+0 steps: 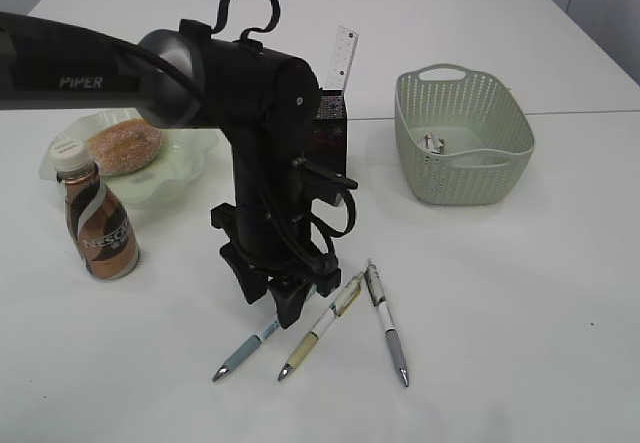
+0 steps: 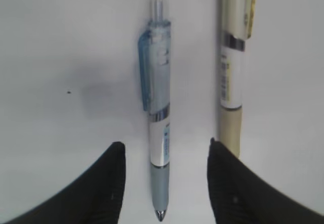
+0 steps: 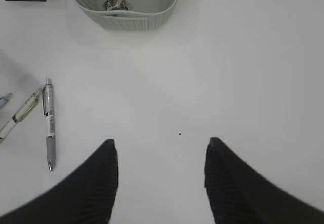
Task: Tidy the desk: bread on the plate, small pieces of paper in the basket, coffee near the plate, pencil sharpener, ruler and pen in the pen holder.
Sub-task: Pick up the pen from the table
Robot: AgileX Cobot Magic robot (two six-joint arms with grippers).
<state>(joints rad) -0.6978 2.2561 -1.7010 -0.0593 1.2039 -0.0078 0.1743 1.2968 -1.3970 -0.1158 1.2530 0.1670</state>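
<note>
Three pens lie at the front of the desk (image 1: pixel 520 293): a blue pen (image 1: pixel 245 351), a cream pen (image 1: pixel 320 328) and a grey pen (image 1: pixel 385 323). My left gripper (image 1: pixel 285 308) stands low over them. In the left wrist view the blue pen (image 2: pixel 159 133) lies between the open jaws of my left gripper (image 2: pixel 163 153), with a gap on each side. The bread (image 1: pixel 123 146) sits on the plate (image 1: pixel 195 168), and the coffee (image 1: pixel 98 218) stands in front of it. The ruler (image 1: pixel 343 58) sticks out of the pen holder (image 1: pixel 330 128). My right gripper (image 3: pixel 159 153) is open over bare table. The pencil sharpener is out of view.
The basket (image 1: pixel 462 135) stands at the right with a crumpled piece of paper (image 1: pixel 433 144) inside. The cream pen (image 2: pixel 230 82) lies just beside my left gripper's right finger. The left arm hides part of the pen holder in the exterior view.
</note>
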